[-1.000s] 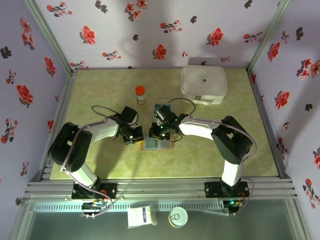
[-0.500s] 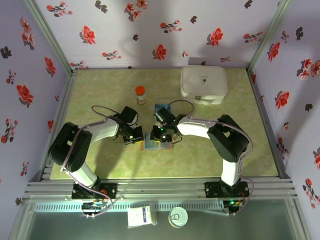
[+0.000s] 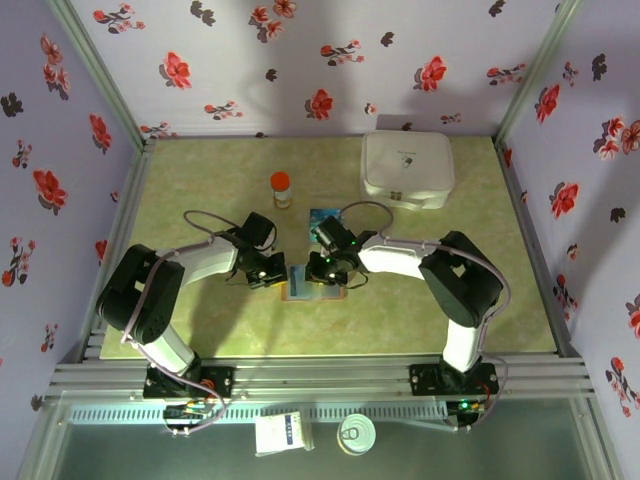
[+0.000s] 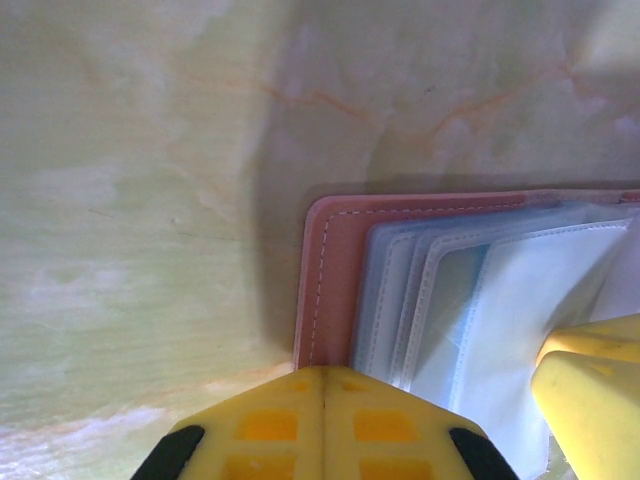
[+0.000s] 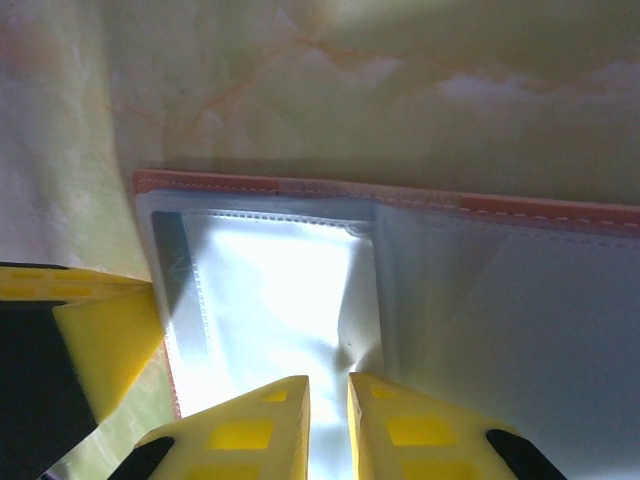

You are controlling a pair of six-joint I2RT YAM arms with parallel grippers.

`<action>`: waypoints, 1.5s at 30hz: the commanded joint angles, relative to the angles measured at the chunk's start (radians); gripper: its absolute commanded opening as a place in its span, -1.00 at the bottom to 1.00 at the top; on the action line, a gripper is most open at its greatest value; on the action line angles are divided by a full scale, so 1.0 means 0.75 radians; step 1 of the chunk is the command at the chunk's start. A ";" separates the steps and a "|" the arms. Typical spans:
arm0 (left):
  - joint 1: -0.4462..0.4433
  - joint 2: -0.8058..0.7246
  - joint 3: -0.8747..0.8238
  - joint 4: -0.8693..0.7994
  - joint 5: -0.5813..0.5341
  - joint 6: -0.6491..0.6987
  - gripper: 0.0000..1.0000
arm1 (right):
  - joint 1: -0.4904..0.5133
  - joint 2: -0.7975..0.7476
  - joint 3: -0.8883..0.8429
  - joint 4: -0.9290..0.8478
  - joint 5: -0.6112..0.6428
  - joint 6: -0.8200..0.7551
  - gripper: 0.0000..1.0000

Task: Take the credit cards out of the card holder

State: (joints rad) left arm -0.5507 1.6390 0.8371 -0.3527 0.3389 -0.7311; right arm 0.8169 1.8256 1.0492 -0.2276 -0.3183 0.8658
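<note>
No lettering can be read anywhere; the faint mark on the white case (image 3: pixel 407 170) is too small.

Black-white arms (image 3: pixel 203 262), yellow fingers (image 4: pixel 268 428)

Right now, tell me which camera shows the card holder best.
Right wrist: the card holder lies open with both clear-pocket panels visible. Left wrist catches one brown corner and stacked sleeves; top external shows it small.

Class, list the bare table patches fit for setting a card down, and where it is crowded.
Bare: left of the bottle; right front, nearer than the white case. Crowded: mid-table, left gripper and right gripper at the card holder.
</note>
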 commanded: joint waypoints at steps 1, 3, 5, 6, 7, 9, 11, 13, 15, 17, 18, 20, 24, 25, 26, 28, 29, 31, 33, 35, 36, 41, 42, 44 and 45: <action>-0.001 0.014 0.026 -0.051 -0.049 0.024 -0.95 | -0.023 -0.032 -0.056 0.065 -0.026 0.019 -0.63; 0.002 0.000 0.032 -0.058 -0.055 0.024 -0.95 | -0.033 -0.039 -0.084 0.110 -0.047 0.033 -0.63; 0.001 -0.021 0.044 -0.075 -0.064 0.022 -0.95 | -0.042 -0.045 -0.108 0.151 -0.069 0.048 -0.63; 0.001 -0.032 0.049 -0.083 -0.066 0.022 -0.95 | -0.046 -0.047 -0.116 0.165 -0.074 0.053 -0.64; 0.002 -0.047 0.053 -0.088 -0.068 0.016 -0.93 | -0.050 -0.051 -0.128 0.179 -0.078 0.058 -0.64; 0.001 -0.072 0.061 -0.092 -0.064 0.005 -0.91 | -0.057 -0.055 -0.144 0.202 -0.084 0.062 -0.65; -0.001 -0.096 0.069 -0.090 -0.048 -0.013 -0.85 | -0.062 -0.063 -0.162 0.223 -0.091 0.068 -0.66; -0.004 -0.110 0.068 -0.067 -0.012 -0.034 -0.79 | -0.070 -0.065 -0.180 0.251 -0.102 0.078 -0.66; -0.013 -0.113 0.070 -0.036 0.023 -0.055 -0.73 | -0.075 -0.064 -0.197 0.285 -0.116 0.088 -0.65; -0.025 -0.103 0.075 -0.009 0.052 -0.075 -0.66 | -0.081 -0.064 -0.215 0.319 -0.129 0.097 -0.66; -0.032 -0.096 0.076 0.000 0.059 -0.080 -0.64 | -0.082 -0.063 -0.221 0.332 -0.134 0.101 -0.66; -0.045 -0.071 0.081 0.017 0.069 -0.086 -0.59 | -0.085 -0.058 -0.236 0.364 -0.148 0.110 -0.66; -0.064 -0.023 0.074 0.050 0.076 -0.099 -0.49 | -0.089 -0.058 -0.259 0.404 -0.161 0.124 -0.67; -0.067 -0.013 0.069 0.064 0.084 -0.103 -0.46 | -0.087 -0.058 -0.265 0.413 -0.161 0.126 -0.67; -0.071 -0.004 0.065 0.080 0.092 -0.110 -0.44 | -0.088 -0.058 -0.269 0.418 -0.161 0.128 -0.67; -0.078 0.014 0.059 0.103 0.110 -0.119 -0.40 | -0.087 -0.059 -0.274 0.429 -0.163 0.129 -0.67; -0.082 0.022 0.060 0.106 0.109 -0.119 -0.40 | -0.087 -0.059 -0.274 0.428 -0.164 0.129 -0.67; -0.085 0.035 0.060 0.109 0.112 -0.120 -0.40 | -0.089 -0.061 -0.274 0.428 -0.167 0.130 -0.67; -0.088 0.040 0.062 0.118 0.119 -0.120 -0.44 | -0.087 -0.064 -0.279 0.435 -0.170 0.134 -0.67; -0.088 0.043 0.062 0.127 0.129 -0.123 -0.50 | -0.087 -0.075 -0.289 0.445 -0.173 0.137 -0.67; -0.088 0.042 0.064 0.129 0.135 -0.124 -0.53 | -0.087 -0.079 -0.290 0.450 -0.174 0.138 -0.66; -0.088 0.014 0.073 0.133 0.138 -0.132 -0.62 | -0.088 -0.133 -0.289 0.455 -0.172 0.138 -0.61; -0.088 0.007 0.076 0.129 0.138 -0.133 -0.62 | -0.088 -0.147 -0.287 0.446 -0.168 0.131 -0.61; -0.088 -0.009 0.085 0.114 0.137 -0.134 -0.62 | -0.089 -0.187 -0.276 0.403 -0.145 0.115 -0.59; -0.088 -0.016 0.087 0.109 0.138 -0.132 -0.62 | -0.092 -0.208 -0.273 0.382 -0.133 0.108 -0.59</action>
State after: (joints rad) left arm -0.6109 1.6577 0.8764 -0.2619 0.4232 -0.8181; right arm 0.7570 1.7256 0.8406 0.0998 -0.4435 0.9539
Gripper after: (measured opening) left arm 0.191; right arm 0.202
